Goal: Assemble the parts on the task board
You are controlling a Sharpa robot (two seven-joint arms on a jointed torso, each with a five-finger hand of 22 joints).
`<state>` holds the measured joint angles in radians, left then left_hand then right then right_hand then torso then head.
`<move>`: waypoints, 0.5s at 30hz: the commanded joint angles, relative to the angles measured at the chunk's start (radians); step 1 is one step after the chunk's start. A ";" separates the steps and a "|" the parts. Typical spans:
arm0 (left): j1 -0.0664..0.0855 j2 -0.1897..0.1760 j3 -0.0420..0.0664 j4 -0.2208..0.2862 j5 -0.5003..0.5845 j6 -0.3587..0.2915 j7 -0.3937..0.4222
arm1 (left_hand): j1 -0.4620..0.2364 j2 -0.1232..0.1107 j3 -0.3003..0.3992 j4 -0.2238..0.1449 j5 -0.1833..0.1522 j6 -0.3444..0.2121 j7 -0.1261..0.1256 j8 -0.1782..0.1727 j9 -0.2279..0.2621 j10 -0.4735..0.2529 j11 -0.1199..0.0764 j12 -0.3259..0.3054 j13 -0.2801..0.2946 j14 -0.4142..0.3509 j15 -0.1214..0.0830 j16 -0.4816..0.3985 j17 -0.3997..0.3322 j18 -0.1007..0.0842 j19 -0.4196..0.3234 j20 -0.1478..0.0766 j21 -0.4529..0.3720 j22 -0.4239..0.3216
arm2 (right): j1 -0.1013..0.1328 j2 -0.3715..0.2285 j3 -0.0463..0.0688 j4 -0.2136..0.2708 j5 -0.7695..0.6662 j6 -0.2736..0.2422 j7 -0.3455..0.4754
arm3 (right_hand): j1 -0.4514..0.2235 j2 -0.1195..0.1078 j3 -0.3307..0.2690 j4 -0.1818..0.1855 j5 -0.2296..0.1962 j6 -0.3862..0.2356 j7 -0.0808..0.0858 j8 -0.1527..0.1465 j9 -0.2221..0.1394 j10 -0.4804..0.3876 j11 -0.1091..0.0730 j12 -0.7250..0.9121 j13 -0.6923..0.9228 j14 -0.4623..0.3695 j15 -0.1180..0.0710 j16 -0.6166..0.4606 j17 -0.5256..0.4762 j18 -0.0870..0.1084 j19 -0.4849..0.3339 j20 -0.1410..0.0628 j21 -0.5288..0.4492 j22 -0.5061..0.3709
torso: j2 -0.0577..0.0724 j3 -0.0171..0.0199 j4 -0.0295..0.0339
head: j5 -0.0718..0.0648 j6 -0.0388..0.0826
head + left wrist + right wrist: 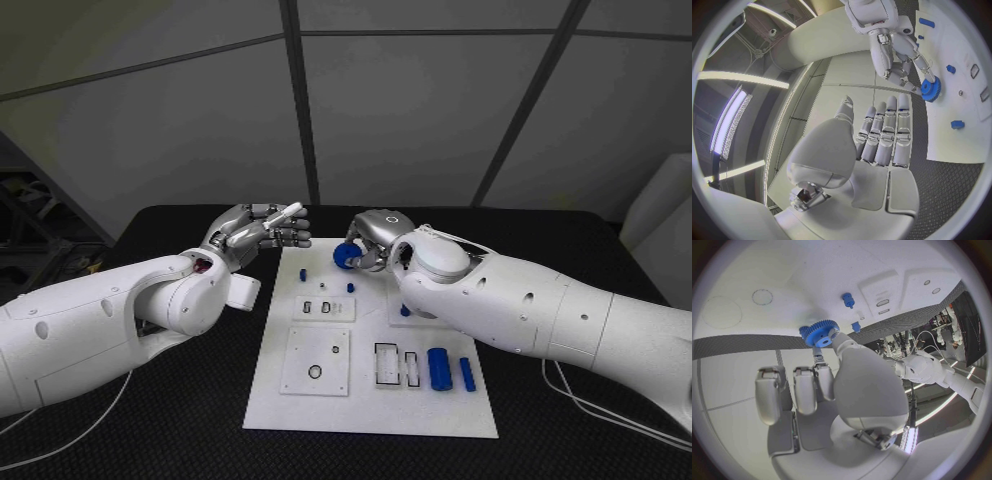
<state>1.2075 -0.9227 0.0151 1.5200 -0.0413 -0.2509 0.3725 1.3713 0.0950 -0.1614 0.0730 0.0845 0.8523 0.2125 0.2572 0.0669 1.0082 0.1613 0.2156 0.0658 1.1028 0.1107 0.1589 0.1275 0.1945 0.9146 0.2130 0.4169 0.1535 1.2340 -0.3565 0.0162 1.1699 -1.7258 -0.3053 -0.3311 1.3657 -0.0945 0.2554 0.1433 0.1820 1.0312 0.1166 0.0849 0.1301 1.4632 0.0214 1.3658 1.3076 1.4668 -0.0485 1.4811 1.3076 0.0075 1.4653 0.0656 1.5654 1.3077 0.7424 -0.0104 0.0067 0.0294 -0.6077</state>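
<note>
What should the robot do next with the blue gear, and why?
Probably lower the blue gear onto the task board, I think. The right hand pinches it in its fingers just over the board's far end, not yet seated. The left hand is beside the board, holding nothing.

Head view dim, esp. around the board [372, 400], which stays the brightest thing; soft shadows beside it under both arms. Wrist views brighter, w/ ceiling strip lights glaring, heavy fisheye bending at rims, slight edge blur.
</note>
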 commanded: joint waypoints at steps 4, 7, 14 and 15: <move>0.003 0.003 0.001 -0.001 -0.004 0.013 0.000 | -0.001 0.006 0.000 -0.004 -0.003 0.000 0.006 -0.006 -0.001 0.002 0.002 -0.006 -0.001 0.003 0.007 -0.004 0.000 -0.013 -0.001 0.009 -0.004 -0.001 | 0.003 0.015 0.000 -0.019 -0.015 0.036 0.012 | -0.021 -0.006 -0.001 -0.008 0.004 0.006 -0.010 -0.011 0.007 0.007 0.001 0.003 0.097 0.063 -0.002 0.004 0.066 -0.007 0.105 -0.004 0.005 0.263 | 0.000 -0.0003 0.0002 | 0.002 -0.003; 0.004 0.003 0.001 -0.001 -0.004 0.013 0.000 | -0.001 0.006 0.000 -0.004 -0.003 0.000 0.006 -0.006 -0.001 0.002 0.002 -0.006 -0.001 0.003 0.007 -0.004 0.000 -0.013 -0.001 0.009 -0.004 -0.001 | 0.003 0.022 0.000 -0.031 -0.015 0.057 0.015 | -0.023 -0.007 -0.002 -0.008 0.004 0.005 -0.010 -0.012 0.007 0.007 0.001 0.003 0.097 0.063 -0.002 0.003 0.065 -0.007 0.105 -0.004 0.005 0.263 | 0.000 -0.0002 0.0002 | 0.002 -0.004; 0.005 0.006 0.001 -0.002 -0.004 0.014 -0.001 | -0.001 0.006 0.000 -0.004 -0.003 0.000 0.006 -0.006 -0.001 0.002 0.002 -0.006 -0.001 0.003 0.007 -0.004 0.000 -0.013 -0.001 0.009 -0.004 -0.001 | 0.003 0.033 -0.001 -0.047 -0.015 0.084 0.021 | -0.026 -0.009 -0.003 -0.008 0.003 0.004 -0.009 -0.014 0.007 0.006 0.002 0.003 0.097 0.063 -0.001 0.003 0.065 -0.007 0.105 -0.003 0.005 0.263 | -0.001 0.0003 0.0011 | -0.002 -0.002; 0.005 0.006 0.001 -0.002 -0.004 0.014 -0.001 | -0.001 0.006 0.000 -0.004 -0.003 0.000 0.006 -0.006 -0.001 0.002 0.002 -0.006 -0.001 0.003 0.007 -0.004 0.000 -0.013 -0.001 0.009 -0.004 -0.001 | 0.003 0.034 -0.001 -0.048 -0.015 0.084 0.022 | -0.027 -0.009 -0.003 -0.008 0.003 0.003 -0.009 -0.014 0.007 0.006 0.002 0.002 0.097 0.063 -0.001 0.003 0.064 -0.007 0.105 -0.003 0.005 0.263 | -0.001 0.0004 0.0008 | -0.002 -0.002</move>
<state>1.2107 -0.9177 0.0152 1.5179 -0.0414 -0.2497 0.3718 1.3713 0.0950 -0.1614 0.0730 0.0846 0.8524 0.2125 0.2572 0.0670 1.0082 0.1613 0.2156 0.0657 1.1028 0.1107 0.1589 0.1276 0.1945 0.9145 0.2130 0.4169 0.1536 1.2345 -0.3236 0.0158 1.1227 -1.7322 -0.2531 -0.3219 1.3430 -0.1040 0.2526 0.1406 0.1820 1.0345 0.1128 0.0694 0.1310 1.4632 0.0214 1.3657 1.3075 1.4669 -0.0484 1.4811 1.3076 0.0076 1.4654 0.0657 1.5654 1.3076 0.7420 -0.0104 0.0067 0.0294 -0.6106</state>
